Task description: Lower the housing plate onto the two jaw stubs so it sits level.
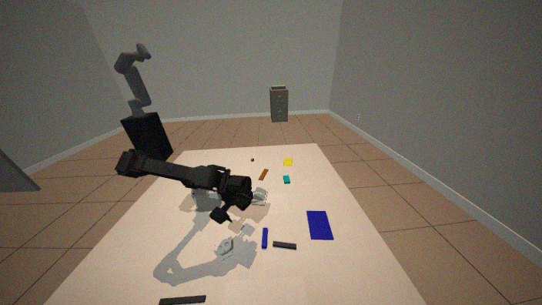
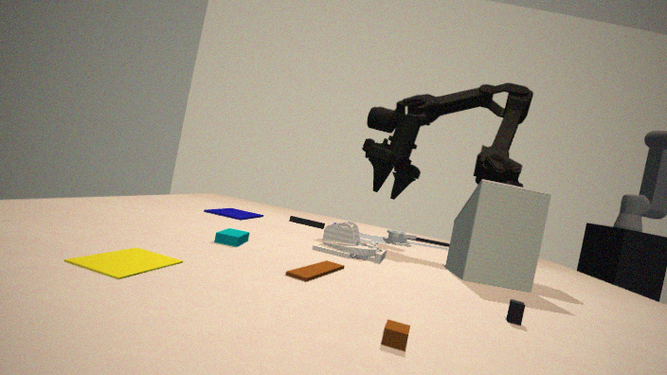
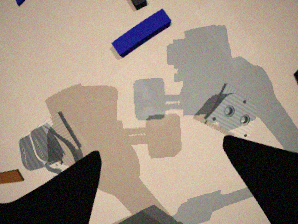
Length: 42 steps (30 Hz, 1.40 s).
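The hand (image 1: 227, 221) (image 2: 385, 195) (image 3: 164, 149), empty and spread wide above the bench (image 1: 292, 281) (image 2: 189, 322) (image 3: 260, 30), presumably leaves clearance for grasping the housing plate (image 1: 224, 246) (image 2: 398, 236) (image 3: 234, 114), which lies apart from the jaw assembly (image 1: 260, 195) (image 2: 341, 235) (image 3: 40, 147), the stubs awaiting it.
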Each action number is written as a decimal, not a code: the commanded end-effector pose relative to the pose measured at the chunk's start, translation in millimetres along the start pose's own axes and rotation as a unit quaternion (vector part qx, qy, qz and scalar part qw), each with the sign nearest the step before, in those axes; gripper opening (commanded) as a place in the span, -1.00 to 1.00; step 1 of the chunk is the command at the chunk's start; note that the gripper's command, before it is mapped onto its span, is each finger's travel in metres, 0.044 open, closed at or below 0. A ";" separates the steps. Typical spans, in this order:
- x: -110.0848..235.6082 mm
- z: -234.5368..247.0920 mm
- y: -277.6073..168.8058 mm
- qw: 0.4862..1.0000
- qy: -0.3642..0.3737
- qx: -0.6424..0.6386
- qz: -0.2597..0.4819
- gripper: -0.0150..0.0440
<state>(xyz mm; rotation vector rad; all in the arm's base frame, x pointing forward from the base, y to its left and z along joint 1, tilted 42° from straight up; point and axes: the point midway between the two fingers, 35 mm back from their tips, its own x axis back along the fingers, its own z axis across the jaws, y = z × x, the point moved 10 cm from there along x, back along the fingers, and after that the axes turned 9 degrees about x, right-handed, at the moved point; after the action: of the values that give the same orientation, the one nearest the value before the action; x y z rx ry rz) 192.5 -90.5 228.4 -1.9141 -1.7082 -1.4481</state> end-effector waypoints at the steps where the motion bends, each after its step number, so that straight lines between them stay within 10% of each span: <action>1: -1.2 -15.5 1.4 0.999 -0.007 -0.044 0.006 1.00; 42: -48.3 -95.0 -19.8 0.964 -0.063 -0.254 0.042 1.00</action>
<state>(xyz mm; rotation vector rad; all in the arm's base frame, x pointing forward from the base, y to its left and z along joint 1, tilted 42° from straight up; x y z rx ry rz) 133.8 -181.3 234.3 -2.3440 -1.3725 -1.9132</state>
